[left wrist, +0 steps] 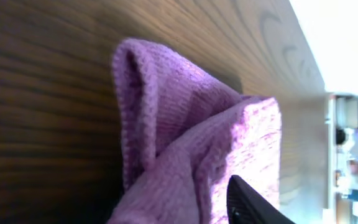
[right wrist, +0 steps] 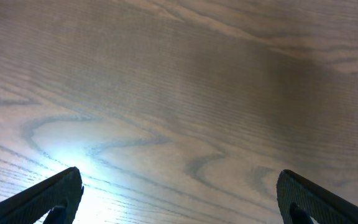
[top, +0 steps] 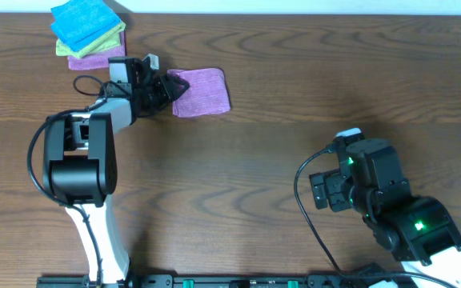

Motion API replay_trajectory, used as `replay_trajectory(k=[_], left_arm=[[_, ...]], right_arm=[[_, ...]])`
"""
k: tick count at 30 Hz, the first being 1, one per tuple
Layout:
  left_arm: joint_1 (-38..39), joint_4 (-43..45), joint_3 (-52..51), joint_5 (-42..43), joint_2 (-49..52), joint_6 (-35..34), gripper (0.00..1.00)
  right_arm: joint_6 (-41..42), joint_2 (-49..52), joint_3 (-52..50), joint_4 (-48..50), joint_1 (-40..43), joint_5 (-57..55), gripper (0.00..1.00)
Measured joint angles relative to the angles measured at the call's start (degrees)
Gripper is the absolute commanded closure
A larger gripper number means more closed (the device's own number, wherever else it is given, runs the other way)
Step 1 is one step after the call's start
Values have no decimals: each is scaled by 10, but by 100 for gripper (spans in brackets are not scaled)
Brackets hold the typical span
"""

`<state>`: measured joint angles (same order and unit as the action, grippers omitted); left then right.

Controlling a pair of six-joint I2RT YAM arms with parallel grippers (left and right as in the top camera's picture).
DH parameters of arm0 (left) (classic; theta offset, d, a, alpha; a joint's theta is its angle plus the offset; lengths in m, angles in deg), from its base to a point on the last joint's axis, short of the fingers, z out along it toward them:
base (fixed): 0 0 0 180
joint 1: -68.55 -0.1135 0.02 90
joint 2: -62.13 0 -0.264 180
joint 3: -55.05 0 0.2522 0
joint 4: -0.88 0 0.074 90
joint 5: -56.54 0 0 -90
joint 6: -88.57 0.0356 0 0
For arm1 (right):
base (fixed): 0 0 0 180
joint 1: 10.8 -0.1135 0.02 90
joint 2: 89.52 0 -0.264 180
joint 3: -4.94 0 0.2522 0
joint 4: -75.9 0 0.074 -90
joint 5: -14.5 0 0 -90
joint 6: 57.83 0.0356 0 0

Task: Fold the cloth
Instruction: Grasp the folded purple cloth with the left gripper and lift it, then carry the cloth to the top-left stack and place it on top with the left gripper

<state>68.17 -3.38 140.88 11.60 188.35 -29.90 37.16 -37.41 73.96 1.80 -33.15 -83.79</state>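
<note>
Wood-grain tabletop (top: pixel 294 120) is carrying the cloth (top: pixel 202 90) toward its far left, seemingly folded small already, while the left end effector (top: pixel 169 90) is pinching one bunched edge, likely picking it up to put on the stack, and the right end effector (right wrist: pixel 179 183) is hanging spread wide, well apart.

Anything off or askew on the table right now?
The cloth is humped and rumpled at the edge the left gripper pinches, not flat. The stack of folded cloths at the far left is fanned askew.
</note>
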Motion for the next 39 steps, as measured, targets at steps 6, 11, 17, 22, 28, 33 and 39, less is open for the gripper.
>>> replay_trajectory(k=[6, 11, 17, 22, 28, 33, 39], left_arm=[[16, 20, -5, 7, 15, -2, 94], [17, 16, 9, 25, 24, -2, 95], [20, -117, 124, 34, 56, 24, 94], [23, -332, 318, -15, 58, 126, 94], [17, -446, 511, -121, 58, 244, 95], [-15, -450, 583, -169, 58, 295, 95], [-75, -432, 591, -186, 58, 313, 95]], right_arm=[[0, 0, 0, -5, 0, 1, 1], [0, 0, 0, -8, 0, 2, 1], [0, 0, 0, -9, 0, 4, 1], [0, 0, 0, -9, 0, 4, 1], [0, 0, 0, -9, 0, 3, 1], [0, 0, 0, -9, 0, 3, 1], [0, 0, 0, -9, 0, 2, 1]])
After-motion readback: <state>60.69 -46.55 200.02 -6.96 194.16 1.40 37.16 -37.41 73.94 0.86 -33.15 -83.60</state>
